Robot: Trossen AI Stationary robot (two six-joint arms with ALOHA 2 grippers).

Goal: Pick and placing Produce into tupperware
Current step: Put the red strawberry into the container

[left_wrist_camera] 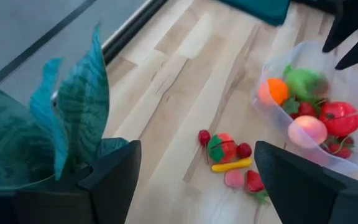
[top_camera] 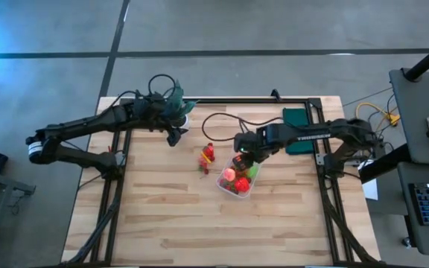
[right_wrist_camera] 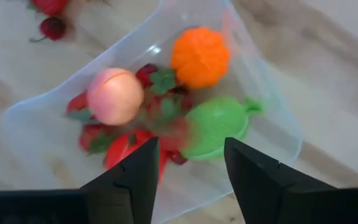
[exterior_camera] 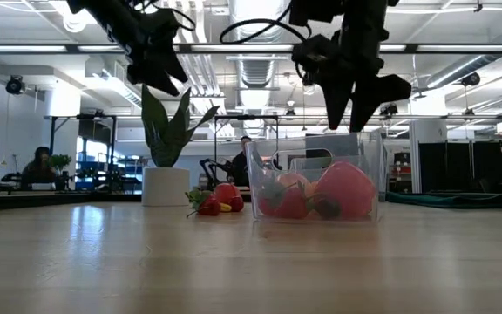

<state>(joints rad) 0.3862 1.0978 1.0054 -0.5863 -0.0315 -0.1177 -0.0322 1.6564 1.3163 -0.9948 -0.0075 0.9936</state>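
Note:
The clear tupperware (top_camera: 227,188) stands on the wooden table right of centre. It holds an orange piece (right_wrist_camera: 199,56), a pink one (right_wrist_camera: 115,96), a green one (right_wrist_camera: 219,124) and red ones. A small heap of loose produce (top_camera: 206,156) lies on the table just left of the tub, red, pink, yellow and green (left_wrist_camera: 229,155). My right gripper (right_wrist_camera: 191,146) hangs over the tub, pointing down, open, with nothing between its fingers. My left gripper (left_wrist_camera: 196,149) hovers high at the back left beside a potted plant, open wide and empty.
A green spiky plant in a white pot (exterior_camera: 166,186) stands at the back left, its leaves (left_wrist_camera: 73,112) close to my left gripper. A dark green cloth (top_camera: 298,119) lies flat at the back right. The near half of the table is bare wood.

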